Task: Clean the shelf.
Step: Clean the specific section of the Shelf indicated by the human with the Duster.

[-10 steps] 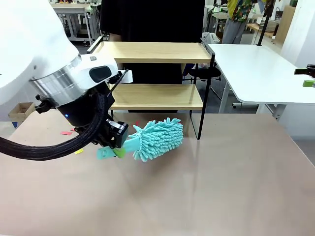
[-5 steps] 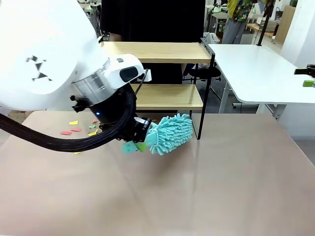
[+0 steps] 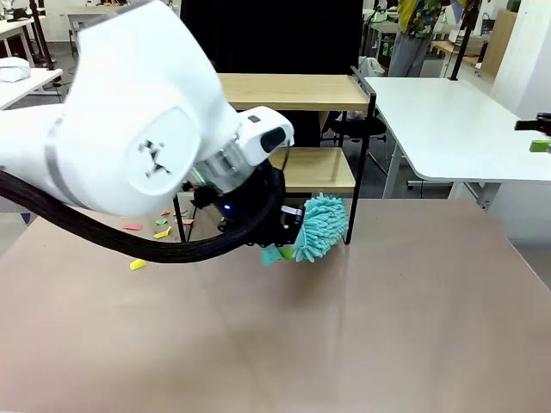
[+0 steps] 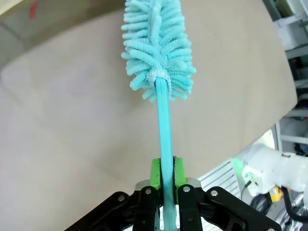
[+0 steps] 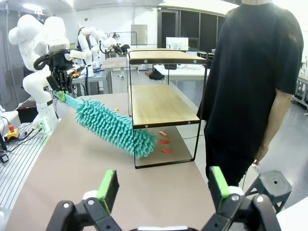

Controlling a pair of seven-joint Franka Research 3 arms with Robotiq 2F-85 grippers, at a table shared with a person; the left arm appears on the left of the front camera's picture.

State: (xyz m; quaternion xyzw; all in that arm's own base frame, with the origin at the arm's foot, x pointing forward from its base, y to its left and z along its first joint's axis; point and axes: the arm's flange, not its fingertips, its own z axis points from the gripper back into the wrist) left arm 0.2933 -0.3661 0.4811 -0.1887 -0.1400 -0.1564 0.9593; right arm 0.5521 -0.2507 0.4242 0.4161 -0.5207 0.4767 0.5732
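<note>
No readable text, label, brand or number can be made out.

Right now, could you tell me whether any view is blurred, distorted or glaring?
Front view: the left arm near the lens looks soft and blurred; left wrist view: the duster is sharp, no glare; right wrist view: the shelf posts lean from wide-angle distortion.
</note>
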